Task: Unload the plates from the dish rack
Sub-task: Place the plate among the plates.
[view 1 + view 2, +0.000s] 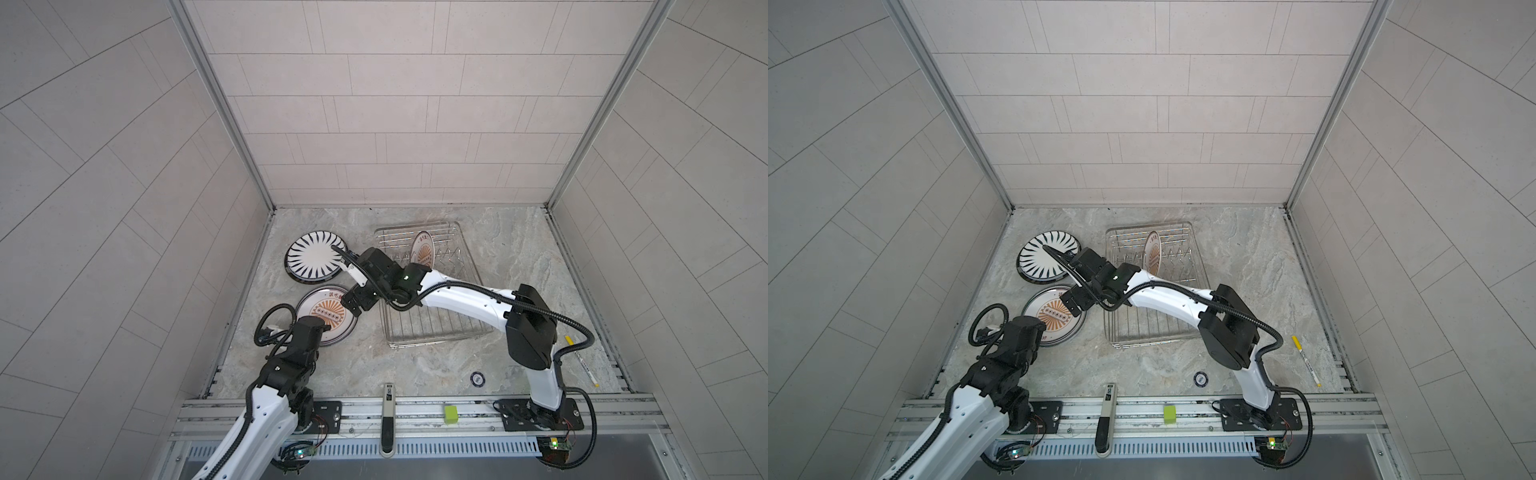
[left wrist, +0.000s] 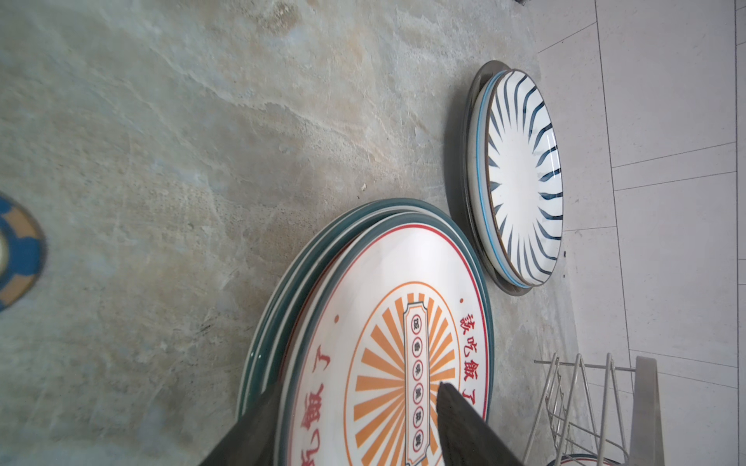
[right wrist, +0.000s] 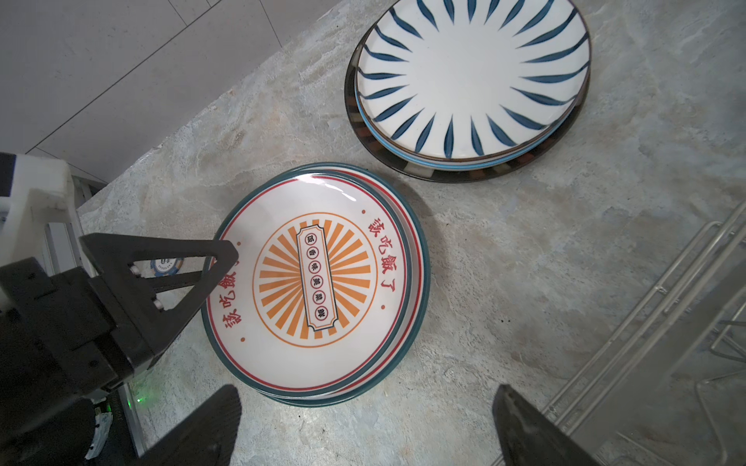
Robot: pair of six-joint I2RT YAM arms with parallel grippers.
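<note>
Left hand (image 2: 359,397), parted, straddles the sunburst stack's (image 1: 328,309) rim, at nine o'clock of the dish rack (image 1: 440,338). Right hand (image 3: 366,393) hovers wide apart. One sunburst plate (image 1: 424,249) stands upright in the rack's twelve-o'clock end.

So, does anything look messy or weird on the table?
A little. The striped plate sits off-centre on the darker plate beneath it, and the sunburst stack is shifted too. A leaning plate waits in the dish rack. Nothing looks broken.

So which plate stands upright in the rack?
The sunburst plate between the dish rack prongs; the striped stack and sunburst stack lie flat.
</note>
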